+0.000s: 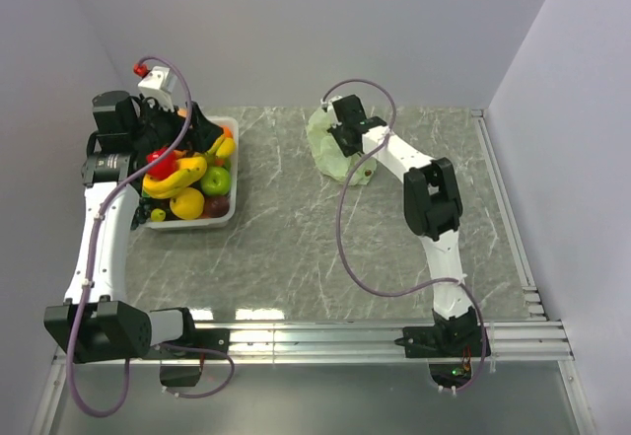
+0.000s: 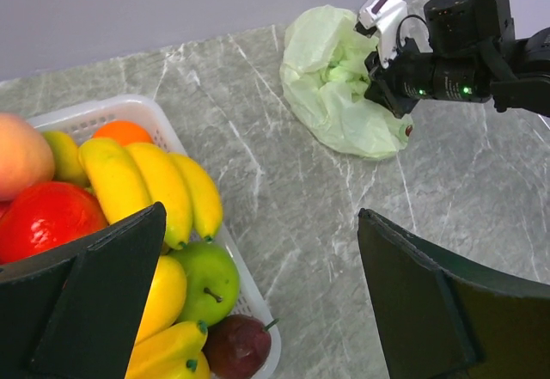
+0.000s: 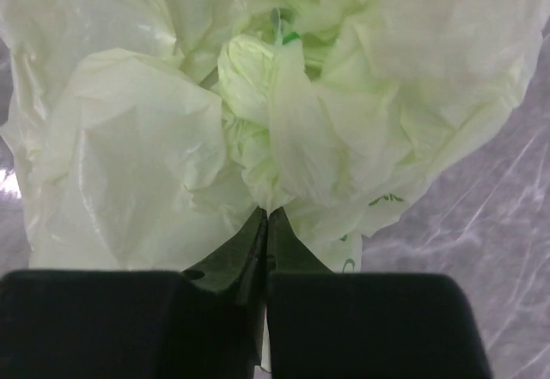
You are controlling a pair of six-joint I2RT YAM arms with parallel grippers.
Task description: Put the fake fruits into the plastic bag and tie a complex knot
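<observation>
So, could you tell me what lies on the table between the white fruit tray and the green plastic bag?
Nothing: only bare marbled tabletop separates the tray from the plastic bag, clearest in the top view.

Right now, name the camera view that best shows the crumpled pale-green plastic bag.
Left wrist: the crumpled pale-green plastic bag shows nearly whole. Top external shows it small, partly under the right arm; right wrist shows only close-up folds, edges cropped.

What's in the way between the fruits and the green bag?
Nothing lies on the table between the fake fruits and the plastic bag. The bag is crumpled, no open mouth showing, pinched by the right gripper.
</observation>
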